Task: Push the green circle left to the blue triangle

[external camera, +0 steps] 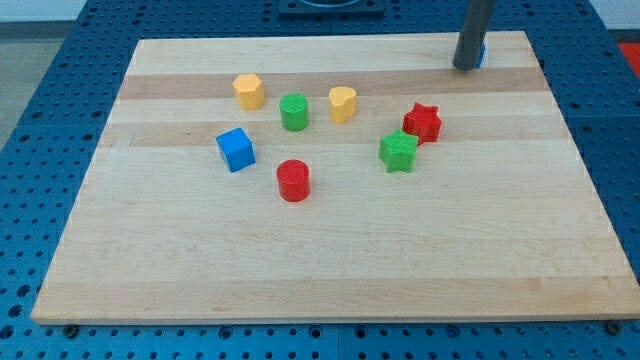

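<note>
The green circle [294,111] stands upright in the upper middle of the wooden board [330,260]. The blue triangle [481,54] is at the view's top right, mostly hidden behind my rod, with only a blue sliver showing. My tip [465,66] rests on the board right against that blue piece, far to the right of the green circle.
A yellow hexagon [249,91] sits left of the green circle and a yellow heart [343,103] right of it. A blue cube [236,149], a red circle [293,180], a green star [398,152] and a red star [422,122] lie around the middle.
</note>
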